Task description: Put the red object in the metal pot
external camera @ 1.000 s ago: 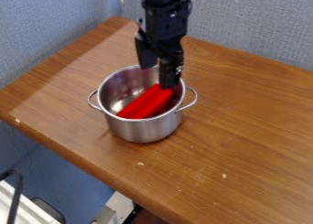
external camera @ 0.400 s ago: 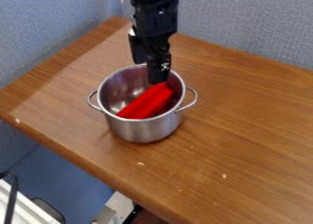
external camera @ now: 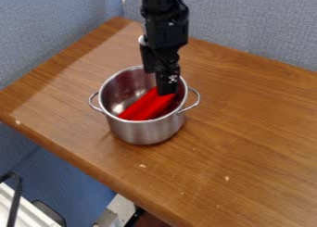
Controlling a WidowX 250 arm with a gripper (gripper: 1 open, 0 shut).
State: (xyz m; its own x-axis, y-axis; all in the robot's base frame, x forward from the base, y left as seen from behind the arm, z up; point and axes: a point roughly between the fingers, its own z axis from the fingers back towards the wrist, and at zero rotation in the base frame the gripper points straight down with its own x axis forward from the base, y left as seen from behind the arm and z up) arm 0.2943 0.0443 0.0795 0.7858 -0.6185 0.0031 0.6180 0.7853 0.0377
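The metal pot (external camera: 144,127) is a small shiny steel one with two loop handles, standing near the middle of the wooden table. Inside it lies the red object (external camera: 147,105), a bright red elongated block resting slanted against the pot's inner wall. My gripper (external camera: 164,76) hangs straight down over the far right part of the pot, open, its dark fingers (external camera: 171,80) reaching just inside the rim above the upper end of the red object. Nothing is between the fingers.
The brown wooden table (external camera: 247,129) runs diagonally, with its front edge close below the pot and a drop to the floor beyond. A blue-grey wall stands behind. A white object (external camera: 19,198) sits low at the bottom left.
The gripper rolled about its vertical axis and shifted slightly over the pot. The red object stays lying in the pot, and the jaws remain open.
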